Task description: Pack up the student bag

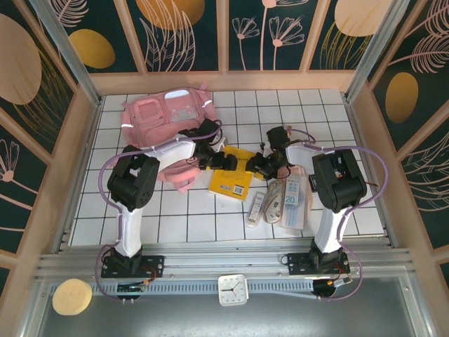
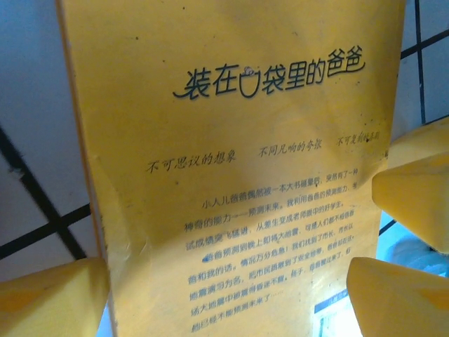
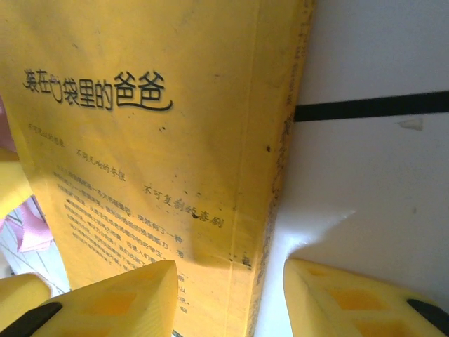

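Student bag [image 1: 165,116], soft pink fabric, flat rectangular yellow book [image 1: 235,181]

The yellow book [image 1: 232,179] lies flat on the table [image 1: 316,112] between my left jaws and my right jaws, so there is no way straight across the middle. The student bag [image 1: 168,116] fills the far-left tiles, and my left arm reaches over its near edge. A clear pouch [image 1: 293,200] and a small white item [image 1: 257,208] crowd the near tiles beside my right arm. The far-right tiles are bare, as is the near-left row. A wooden wall [image 1: 224,81] closes off the far side.
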{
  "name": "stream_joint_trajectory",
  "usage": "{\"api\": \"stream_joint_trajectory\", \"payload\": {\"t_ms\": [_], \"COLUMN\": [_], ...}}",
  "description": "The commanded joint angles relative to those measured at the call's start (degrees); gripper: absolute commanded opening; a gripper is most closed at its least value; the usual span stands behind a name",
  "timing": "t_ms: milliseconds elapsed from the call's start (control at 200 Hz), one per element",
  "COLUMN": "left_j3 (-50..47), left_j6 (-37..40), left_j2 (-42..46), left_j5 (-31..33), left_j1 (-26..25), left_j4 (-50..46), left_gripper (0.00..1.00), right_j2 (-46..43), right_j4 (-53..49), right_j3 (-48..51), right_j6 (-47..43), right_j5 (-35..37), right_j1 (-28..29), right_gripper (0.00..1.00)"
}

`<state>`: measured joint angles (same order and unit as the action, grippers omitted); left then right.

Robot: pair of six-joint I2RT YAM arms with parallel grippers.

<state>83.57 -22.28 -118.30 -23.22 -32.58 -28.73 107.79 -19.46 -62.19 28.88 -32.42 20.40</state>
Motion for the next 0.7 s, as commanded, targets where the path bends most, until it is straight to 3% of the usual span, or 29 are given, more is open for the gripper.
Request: {"api": "stream_joint_trajectory", "payload": {"t_ms": [0, 140, 220, 280, 505, 696], "left_j3": [0.5, 0.0, -0.5, -0.6, -2.5, -1.3], "left_j6": [-0.3, -1.1, -0.9, -0.5, -0.8, -0.7], "left_j2": [-2.4, -3.1, -2.9, -2.6, -2.4, -0.5], "left_j5": [-5.5, -9.3, -10.2, -11.5, -17.4, -20.1], "left_j1": [-0.5, -0.9, -0.8, -0.8, -0.4, 0.2], "left_j4": [2.4, 3.6, 3.9, 4.0, 7.4, 7.2], "left_gripper": [0.74, 0.49, 0.27, 0.18, 0.09, 0.07], "right_j2": [3.0, 3.4, 3.2, 2.6, -2.8, -4.1], "right_j4": [4.3, 6.5, 7.9, 9.2, 20.7, 19.6], "right_j3": [0.7, 0.8, 1.3, 1.9, 5.9, 6.4], "right_j6": [0.9, 1.5, 1.9, 2.1, 4.5, 3.8], "right_j5": [-3.0, -4.5, -5.6, -6.5, -12.0, -10.7], "right_j1": [0.6, 0.8, 0.7, 0.7, 1.1, 1.0], "right_gripper": [0.46, 0.45, 0.45, 0.45, 0.45, 0.46]}}
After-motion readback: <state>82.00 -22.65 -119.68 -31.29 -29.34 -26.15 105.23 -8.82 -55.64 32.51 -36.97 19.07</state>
